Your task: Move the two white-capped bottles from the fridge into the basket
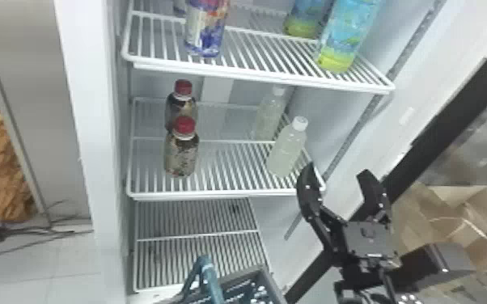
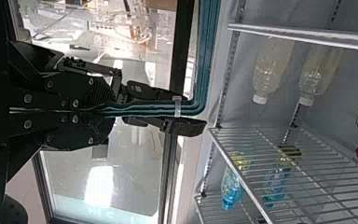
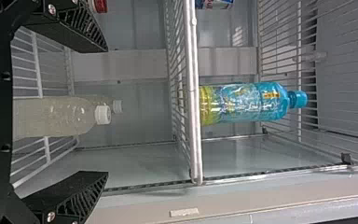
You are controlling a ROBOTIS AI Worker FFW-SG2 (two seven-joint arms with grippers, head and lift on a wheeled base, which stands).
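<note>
Two white-capped bottles stand on the fridge's middle shelf at its right side, the front bottle [image 1: 287,149] nearer the edge and the rear bottle [image 1: 271,111] behind it. My right gripper [image 1: 336,172] is open by the shelf's front right corner, its left finger close to the front bottle. In the right wrist view the front bottle [image 3: 56,116] lies between the spread fingers of my right gripper [image 3: 107,111], with no contact visible. At the head view's bottom is the basket [image 1: 269,279] with its teal handle [image 1: 211,279]. My left gripper [image 2: 111,112] is shut on the basket handle [image 2: 144,110].
Two red-capped bottles [image 1: 181,155] stand on the same shelf's left side. Above, the upper shelf [image 1: 263,77] holds blue-yellow bottles [image 1: 346,36] and a purple can [image 1: 206,30]. The fridge's right wall [image 1: 319,121] and frame border the right gripper; a cardboard box [image 1: 457,214] sits outside.
</note>
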